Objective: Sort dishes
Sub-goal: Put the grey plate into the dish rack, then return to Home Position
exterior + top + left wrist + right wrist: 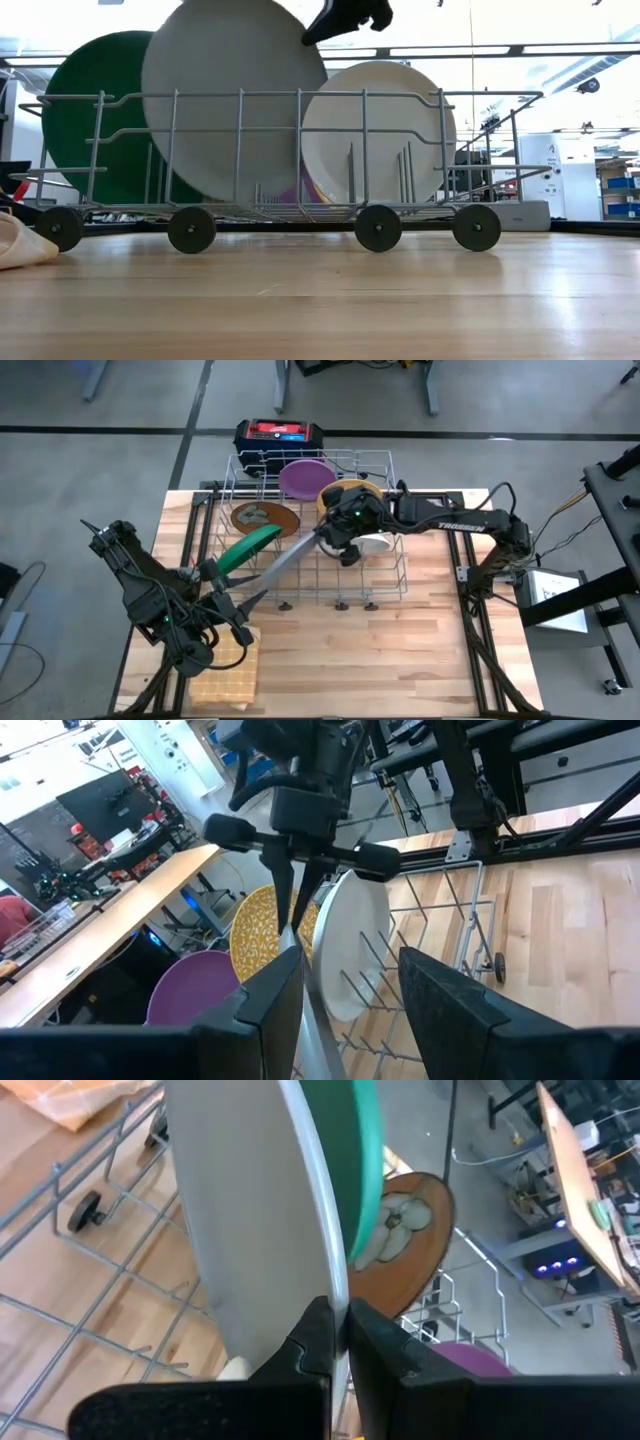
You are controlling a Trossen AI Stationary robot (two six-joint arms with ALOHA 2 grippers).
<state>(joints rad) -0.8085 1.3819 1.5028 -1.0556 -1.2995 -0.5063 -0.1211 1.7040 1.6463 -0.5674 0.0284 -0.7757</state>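
A wire dish rack (pixel 385 592) holds the plates on edge: purple (pixel 303 477), yellow speckled (pixel 352 490), brown blotched (pixel 262 517), green (pixel 250 546) and white (pixel 378 543). The grey plate (pixel 285 567) stands on edge in the rack's near left part, large in the low view (pixel 235 100). My right gripper (pixel 328 540) is shut on its top rim. My left gripper (pixel 232 600) is open, with its fingers on either side of the grey plate's near-left rim (pixel 312 1020). My right gripper pinches the grey plate's top rim (pixel 338 1285) between its two fingers, which come from above, one on each face. The plate stands upright, its lower edge down among the rack wires (pixel 240 195). My left gripper: I cannot tell whether a finger (pixel 272 1000) touches the rim.
A square tan waffle cloth (pixel 225 670) lies on the wooden table near its left front corner, beside my left arm. A black and red box (pixel 278 432) sits behind the rack. Bare table (pixel 400 660) stretches in front of the rack, which stands on small black wheels (pixel 378 228).
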